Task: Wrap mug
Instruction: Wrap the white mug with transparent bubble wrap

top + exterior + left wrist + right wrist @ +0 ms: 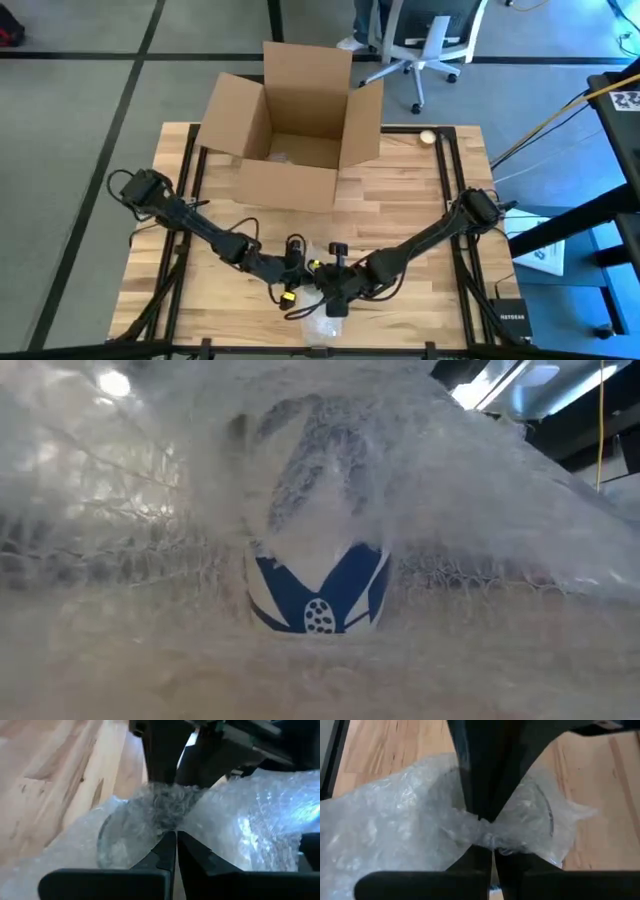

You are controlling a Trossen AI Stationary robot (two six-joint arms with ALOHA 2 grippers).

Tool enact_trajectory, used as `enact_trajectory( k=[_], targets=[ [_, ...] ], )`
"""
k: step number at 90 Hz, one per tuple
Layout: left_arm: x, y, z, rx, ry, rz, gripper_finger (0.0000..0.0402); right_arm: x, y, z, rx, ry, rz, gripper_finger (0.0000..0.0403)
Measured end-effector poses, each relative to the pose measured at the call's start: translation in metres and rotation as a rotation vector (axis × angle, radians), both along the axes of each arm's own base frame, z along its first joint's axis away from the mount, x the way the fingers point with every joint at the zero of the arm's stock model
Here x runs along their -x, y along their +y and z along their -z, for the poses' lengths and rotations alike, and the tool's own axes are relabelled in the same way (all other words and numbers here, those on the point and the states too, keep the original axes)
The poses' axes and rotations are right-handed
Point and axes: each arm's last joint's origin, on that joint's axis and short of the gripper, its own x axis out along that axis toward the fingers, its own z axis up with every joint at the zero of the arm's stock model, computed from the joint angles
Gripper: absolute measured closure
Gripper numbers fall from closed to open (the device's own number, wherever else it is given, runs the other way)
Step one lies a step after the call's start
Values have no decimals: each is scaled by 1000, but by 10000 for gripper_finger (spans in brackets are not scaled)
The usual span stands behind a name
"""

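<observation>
While both your grippers pinch the bubble wrap (395,820) together, the mug (316,585) sits bundled inside it at the near edge of the wooden surface (400,210).

Your left gripper (176,840) and right gripper (492,847) meet nose to nose, each with its fingers closed on a gathered twist of the film. An open cardboard box (290,130) stands well behind them; wrap blankets your low camera, leaving only the mug's blue-and-white pattern showing through.
</observation>
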Motion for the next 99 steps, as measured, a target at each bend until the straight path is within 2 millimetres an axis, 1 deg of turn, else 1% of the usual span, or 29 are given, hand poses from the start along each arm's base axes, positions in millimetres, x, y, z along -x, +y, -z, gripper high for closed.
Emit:
enact_trajectory(
  k=[10, 15, 36, 43, 49, 52, 58, 74, 84, 99],
  targets=[
    [-1, 0, 3, 5, 12, -6, 402, 1, 0, -3, -5, -2, -2, 398],
    [0, 0, 1, 2, 9, -5, 402, 1, 0, -9, -1, 5, -8, 398],
    [1, 1, 2, -4, 14, -6, 402, 0, 1, -52, 47, 45, -55, 398],
    [1, 1, 2, -6, 15, -7, 402, -1, 1, -61, 47, 27, -69, 398],
    [1, 1, 2, -6, 16, -7, 402, -3, 2, -64, 34, -3, -75, 398],
    [1, 1, 2, -7, 17, -7, 402, -4, 2, -62, 28, -1, -78, 398],
    [1, 1, 2, -9, 17, -9, 402, -10, 2, -51, -2, 15, -89, 398],
    [0, 0, 1, -16, 24, -12, 401, -27, 0, -8, -43, 125, -104, 398],
    [1, -2, -5, -26, 21, 4, 401, -32, -3, 5, -55, 168, -103, 398],
    [9, -3, -20, -41, 46, 11, 401, -36, -4, 8, -52, 145, -101, 398]
  ],
)
